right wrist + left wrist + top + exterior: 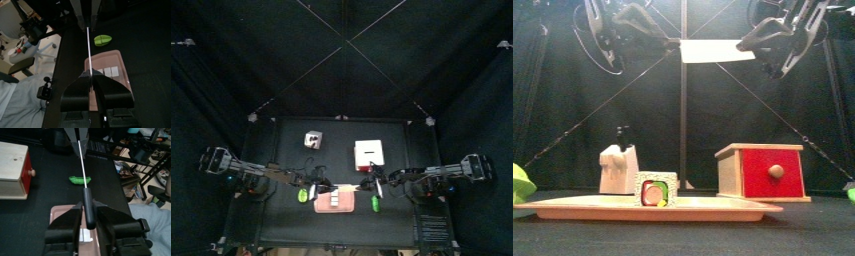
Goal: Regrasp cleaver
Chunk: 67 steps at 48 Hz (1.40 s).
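1. Cleaver (716,50): up in the air, well above counter (820,228), hung between both claws. Pale blade flat-on to the front cam, roughly level.
2. L claw (89,207): pinching the black handle, one jaw each side, snug against it. Blade runs away from the wrist, edge-on as a thin bright line.
3. R claw (89,75): pinching the blade, jaws pressed onto its two flat faces. Seen edge-on there too.
4. In front view, L arm hangs on the left of the blade and R arm on the right. In top view, both claws meet over the near middle of the counter.
5. Pink tray (593,210): on counter, near edge, below the cleaver.
6. Sushi roll pc (656,188): standing on the tray, cut face toward the front cam.
7. Wooden box w/ red front + round knob (760,170): right of centre, behind the tray, not touching it as far as visible.
8. White block-like obj (617,168): left of centre, behind the tray; dark bit sticking up from its top. Can't tell what it is.
9. Green item (521,183): at the far-left edge of front view, cropped, near the tray's left end.
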### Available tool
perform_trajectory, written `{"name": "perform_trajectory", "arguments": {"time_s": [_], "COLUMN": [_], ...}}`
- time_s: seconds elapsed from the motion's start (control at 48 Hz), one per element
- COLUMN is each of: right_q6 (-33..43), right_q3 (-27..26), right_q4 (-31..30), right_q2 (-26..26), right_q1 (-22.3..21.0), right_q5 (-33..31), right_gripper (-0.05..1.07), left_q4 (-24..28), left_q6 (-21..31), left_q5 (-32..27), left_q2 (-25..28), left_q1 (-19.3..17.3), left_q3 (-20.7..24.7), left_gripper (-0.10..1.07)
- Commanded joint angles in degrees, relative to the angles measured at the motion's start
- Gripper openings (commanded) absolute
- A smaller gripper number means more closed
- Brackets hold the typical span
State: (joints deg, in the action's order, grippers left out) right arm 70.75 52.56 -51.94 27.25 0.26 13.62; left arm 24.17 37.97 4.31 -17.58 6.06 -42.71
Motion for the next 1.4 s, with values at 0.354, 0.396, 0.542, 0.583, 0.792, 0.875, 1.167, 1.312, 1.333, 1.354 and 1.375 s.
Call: {"name": "perform_trajectory", "arguments": {"time_s": [0.354, 0.396, 0.542, 0.583, 0.792, 0.875, 1.167, 1.312, 1.333, 1.354, 1.375], "right_q6": [-0.09, -0.09, -0.09, -0.09, 0.0, 0.0, 0.0, -0.09, 0.0, 0.0, 0.09], "right_q3": [-4.31, -4.83, -6.86, -7.82, -10.2, -10.72, -15.12, -17.58, -17.84, -18.11, -18.37], "right_q4": [-0.88, -0.88, -1.32, -2.11, -10.63, -11.95, -11.78, -11.95, -12.04, -11.78, -11.78], "right_q2": [-5.63, -7.12, -10.9, -11.51, -12.74, -13.71, -20.04, -23.12, -23.47, -23.99, -24.26], "right_q1": [-0.88, -0.97, -1.32, -1.76, -2.11, -1.58, 0.88, 1.23, 1.23, 1.23, 1.32], "right_q5": [0.35, 0.35, -0.18, -0.7, -8.7, -11.51, -17.4, -17.75, -17.75, -17.84, -17.84], "right_gripper": [0.19, 0.19, 0.19, 0.19, 0.19, 0.19, 0.19, 0.19, 0.19, 0.19, 0.19], "left_q4": [11.95, 13.27, 15.12, 14.94, 14.68, 14.85, 14.94, 14.77, 14.77, 14.77, 14.77], "left_q6": [-0.09, -0.09, 0.09, 0.09, 0.26, 0.26, 0.26, 0.26, 0.26, 0.26, 0.35], "left_q5": [-0.35, -0.7, -3.25, -4.39, -7.82, -7.56, -5.71, -4.39, -4.22, -4.13, -3.96], "left_q2": [-0.7, -0.79, -0.62, -0.7, -0.7, -0.7, 0.09, 0.18, 0.18, 0.18, 0.18], "left_q1": [-0.18, -0.18, -0.09, -0.09, -0.18, -0.18, -0.18, 0.18, 0.18, 0.26, 0.26], "left_q3": [-1.05, -1.23, -2.29, -2.64, -4.48, -5.27, -6.42, -6.77, -6.86, -6.86, -6.94], "left_gripper": [0.11, 0.11, 0.11, 0.11, 0.11, 0.11, 0.11, 0.11, 0.11, 0.11, 0.11]}}
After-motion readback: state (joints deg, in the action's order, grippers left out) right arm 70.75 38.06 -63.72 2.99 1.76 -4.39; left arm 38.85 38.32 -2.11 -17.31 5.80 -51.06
